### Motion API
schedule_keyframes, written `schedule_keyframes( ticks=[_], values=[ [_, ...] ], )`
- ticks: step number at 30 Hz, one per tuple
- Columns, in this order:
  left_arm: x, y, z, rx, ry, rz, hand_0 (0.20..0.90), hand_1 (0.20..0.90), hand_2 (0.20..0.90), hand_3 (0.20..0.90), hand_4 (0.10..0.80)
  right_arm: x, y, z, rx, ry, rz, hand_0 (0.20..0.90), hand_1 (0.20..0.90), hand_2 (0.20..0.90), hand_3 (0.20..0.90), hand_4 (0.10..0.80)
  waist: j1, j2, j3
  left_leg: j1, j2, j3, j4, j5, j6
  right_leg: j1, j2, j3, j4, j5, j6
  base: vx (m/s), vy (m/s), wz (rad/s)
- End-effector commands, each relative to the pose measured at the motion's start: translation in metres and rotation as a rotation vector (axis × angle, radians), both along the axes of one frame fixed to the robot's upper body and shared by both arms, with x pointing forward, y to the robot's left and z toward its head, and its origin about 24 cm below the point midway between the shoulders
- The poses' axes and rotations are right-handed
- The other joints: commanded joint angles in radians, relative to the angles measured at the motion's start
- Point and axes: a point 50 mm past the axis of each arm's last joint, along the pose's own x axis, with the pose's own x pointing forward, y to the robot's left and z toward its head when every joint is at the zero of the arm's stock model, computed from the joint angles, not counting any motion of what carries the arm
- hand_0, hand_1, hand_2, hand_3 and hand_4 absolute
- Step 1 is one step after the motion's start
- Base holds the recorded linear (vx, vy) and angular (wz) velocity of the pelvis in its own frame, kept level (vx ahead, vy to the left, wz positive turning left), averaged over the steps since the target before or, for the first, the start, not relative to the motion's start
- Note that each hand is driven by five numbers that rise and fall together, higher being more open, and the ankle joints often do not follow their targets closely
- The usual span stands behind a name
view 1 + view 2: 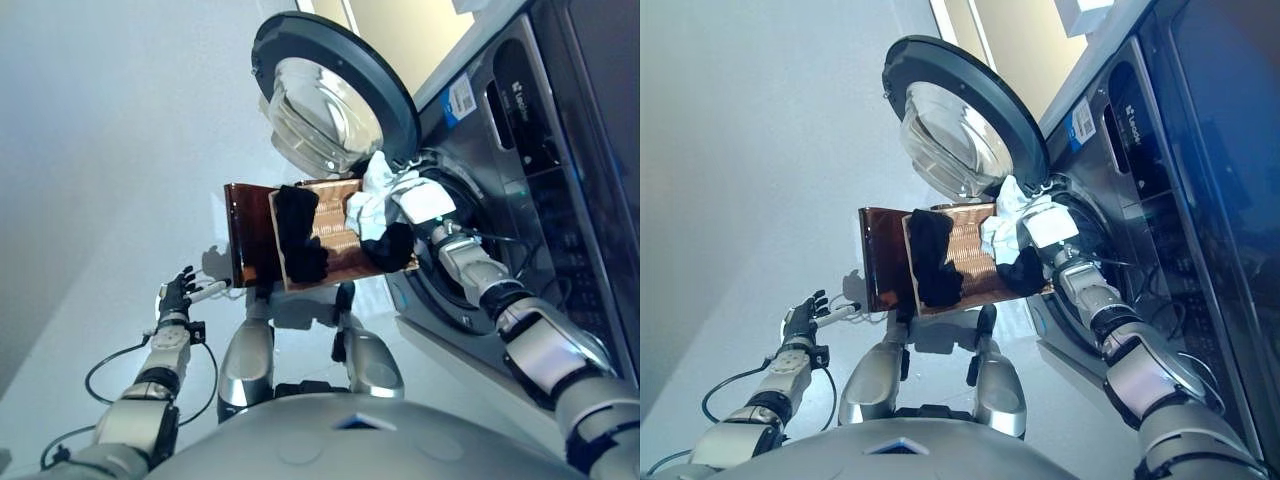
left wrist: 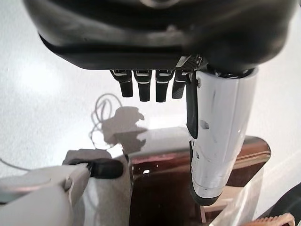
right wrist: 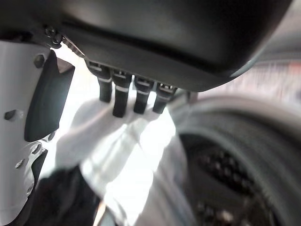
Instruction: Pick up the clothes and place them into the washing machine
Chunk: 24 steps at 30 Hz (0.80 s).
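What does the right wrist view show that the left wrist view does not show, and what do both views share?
Only the right wrist view shows the white cloth under the right hand, a black garment, and the washing machine drum opening beside them. Only the left wrist view shows the brown basket and the light floor, with the left hand open and empty. Both show a hand's dark fingers in a row beside a white-covered thumb.

Pale floor (image 1: 90, 150) — a washing machine and a stool with a brown basket (image 1: 250, 235) stand on it.
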Motion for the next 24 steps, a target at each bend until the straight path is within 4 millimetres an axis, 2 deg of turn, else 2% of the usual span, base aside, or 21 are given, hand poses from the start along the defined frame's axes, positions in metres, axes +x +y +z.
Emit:
schedule_keyframes(
  ticks=[1,4,11,12,16,24],
  values=[
    [0.009,0.006,0.009,0.07,-0.048,-0.053,0.9,0.9,0.9,0.9,0.8,0.024,0.004,0.051,0.1,-0.24,0.045,0.9,0.9,0.9,0.9,0.8,0.016,-0.034,-0.079,-0.008,0.046,0.003,-0.008,-0.017,-0.091,-0.021,-0.011,0.023,0.003,0.004,0.034,0.041,-0.038,-0.03],
    [0.009,0.006,0.009,0.071,-0.048,-0.052,0.9,0.9,0.9,0.9,0.8,0.022,0.009,0.053,0.136,-0.248,0.065,0.9,0.9,0.9,0.9,0.8,0.016,-0.044,-0.081,-0.002,0.05,0.004,-0.008,-0.021,-0.092,-0.016,-0.009,0.02,0.002,0.002,0.034,0.017,-0.026,-0.01],
    [0.012,0.009,0.012,0.083,-0.056,-0.066,0.9,0.9,0.9,0.9,0.8,0.022,0.017,0.042,0.167,-0.206,0.047,0.9,0.9,0.9,0.9,0.8,0.027,-0.062,-0.072,-0.005,0.055,-0.006,-0.008,-0.019,-0.093,-0.017,-0.003,0.014,0.003,0.001,0.033,0.001,-0.013,0.0],
    [0.015,0.008,0.013,0.085,-0.067,-0.066,0.9,0.9,0.9,0.9,0.8,0.023,0.014,0.036,0.146,-0.181,0.019,0.9,0.9,0.9,0.9,0.8,0.033,-0.057,-0.062,-0.013,0.052,-0.01,-0.008,-0.014,-0.094,-0.023,-0.004,0.011,0.004,0.004,0.031,0.0,0.0,0.0],
    [0.02,0.006,0.016,0.08,-0.093,-0.065,0.9,0.9,0.9,0.9,0.8,0.028,0.008,0.033,0.109,-0.166,-0.028,0.9,0.9,0.9,0.9,0.8,0.04,-0.041,-0.038,-0.033,0.046,-0.017,-0.008,-0.003,-0.094,-0.039,-0.007,0.008,0.004,0.011,0.031,-0.049,0.01,0.06],
    [0.026,0.007,0.021,0.091,-0.133,-0.046,0.9,0.9,0.9,0.9,0.8,0.036,0.001,0.038,0.047,-0.18,-0.064,0.9,0.9,0.9,0.9,0.8,0.054,-0.02,0.007,-0.084,0.048,-0.025,-0.008,0.022,-0.097,-0.085,-0.005,0.008,0.01,0.022,0.028,-0.038,0.001,0.06]
  ],
)
